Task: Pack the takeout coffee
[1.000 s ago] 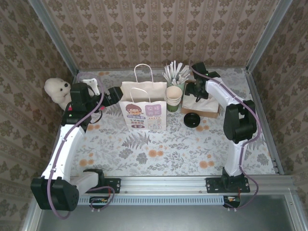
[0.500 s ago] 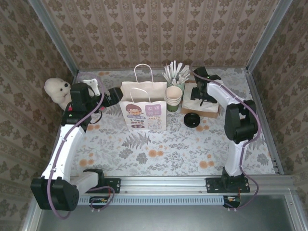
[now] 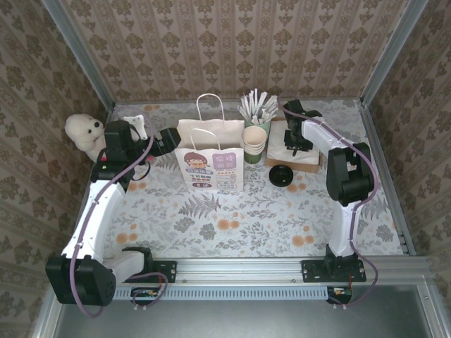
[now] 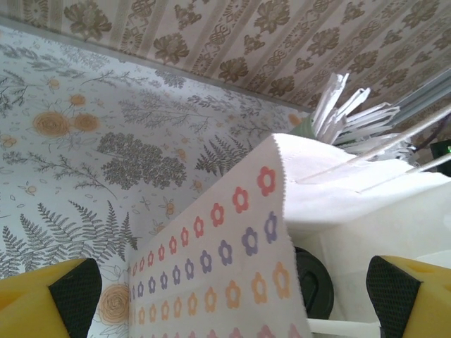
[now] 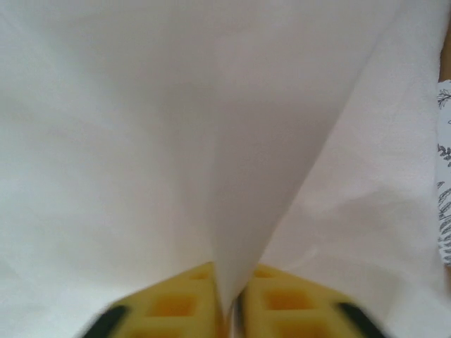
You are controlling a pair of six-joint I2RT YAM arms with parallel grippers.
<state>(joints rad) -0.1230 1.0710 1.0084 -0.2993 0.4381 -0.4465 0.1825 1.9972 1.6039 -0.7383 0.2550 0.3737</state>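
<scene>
We see the right pincer (image 3: pixel 293 143) at the upper right of the overhead view, lowered onto a brown box (image 3: pixel 313 165) at the back of the counter (image 3: pixel 232 218). In the right wrist view its yellow pads (image 5: pixel 169 306) are pressed together on a raised fold of a white napkin (image 5: pixel 211 141).

The left pincer (image 3: pixel 167 138) stands wide, just beside the left side of the paper bag (image 3: pixel 209 162) at the centre. In the left wrist view its two pads (image 4: pixel 70 289) sit in the bottom corners, with the bag's flower-printed side panel between them.

The takeout coffee (image 4: pixel 315 280) appears as a dark round lid down inside the bag's open mouth, at the lower centre-right of the left wrist view. Its cup wall is hidden by the bag.

Right of the bag stands a stack of cream cups (image 3: pixel 255 139), with a bunch of white stirrers (image 3: pixel 257 105) behind it. A loose black lid (image 3: pixel 280 176) lies on the counter in front of the box. A white plush toy (image 3: pixel 83 134) sits at the left edge.
</scene>
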